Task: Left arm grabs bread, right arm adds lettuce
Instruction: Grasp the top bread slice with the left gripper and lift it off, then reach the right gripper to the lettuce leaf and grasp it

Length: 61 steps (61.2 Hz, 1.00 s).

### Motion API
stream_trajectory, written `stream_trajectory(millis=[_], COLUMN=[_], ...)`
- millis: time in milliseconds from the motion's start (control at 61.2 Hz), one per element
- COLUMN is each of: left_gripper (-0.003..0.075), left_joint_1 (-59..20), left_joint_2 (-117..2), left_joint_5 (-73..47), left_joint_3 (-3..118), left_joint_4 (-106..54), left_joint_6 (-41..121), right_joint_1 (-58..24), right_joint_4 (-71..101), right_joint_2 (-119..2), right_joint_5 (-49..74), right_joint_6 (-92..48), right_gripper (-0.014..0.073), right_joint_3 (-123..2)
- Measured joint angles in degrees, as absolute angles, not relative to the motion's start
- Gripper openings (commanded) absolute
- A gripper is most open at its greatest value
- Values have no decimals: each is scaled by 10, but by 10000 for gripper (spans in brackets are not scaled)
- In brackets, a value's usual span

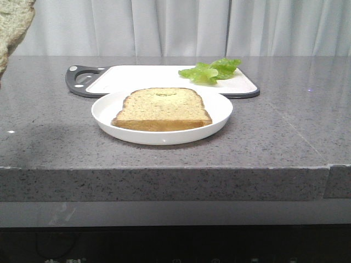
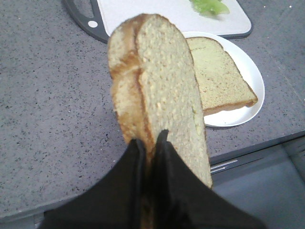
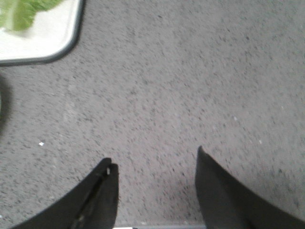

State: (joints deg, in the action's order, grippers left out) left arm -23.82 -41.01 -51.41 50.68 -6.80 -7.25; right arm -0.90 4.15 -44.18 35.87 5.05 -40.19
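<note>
- Far left, up in the corner of the front view: the bread, lifted well above the counter, only its edge showing.
- Left wrist view confirms it: left gripper pinched tight on that slice at one end, long axis running straight away from the fingers, pale face turned sideways.
- Centre: white plate carrying a second slice, lying flat with a greenish smear on top.
- Just behind the plate: white cutting board with a dark handle at its left end.
- Right end of that board: the lettuce, ruffled and light green, lying flat, long axis roughly across the board, untouched.
- Further right, seen only from the right wrist: right gripper partly open, nothing between the fingers, hovering over bare counter.
- Key relation: lettuce and board corner off at the far edge of the right wrist picture, well apart from the fingers and to one side of them.
- Judgement: right arm clearly the nearer one and the free one; next move calls for swinging across over the board, then closing across the leaf's short width.
- Risk, as a guess: thin leaf on a flat board, easy to skid instead of pinch.
</note>
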Motion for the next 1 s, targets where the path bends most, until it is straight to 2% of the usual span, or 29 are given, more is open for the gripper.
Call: stream_trajectory(millis=[343,670,996], left_gripper=[-20,-20,-20], left_joint_1=[-238,-238,-238], left_joint_2=[-410,-410,-410], left_joint_5=[-514,-514,-514], left_joint_3=[507,507,507], left_joint_4=[-68,-68,-68], left_joint_6=[-73,-73,-73], right_joint_1=[-50,-108,-114], right_joint_4=[80,86,122], right_joint_2=[-590,-795,-998], right_joint_5=[382,357,355], right_joint_6=[21,19,18], right_gripper=[476,470,470], right_joint_3=[-553,-695,-874])
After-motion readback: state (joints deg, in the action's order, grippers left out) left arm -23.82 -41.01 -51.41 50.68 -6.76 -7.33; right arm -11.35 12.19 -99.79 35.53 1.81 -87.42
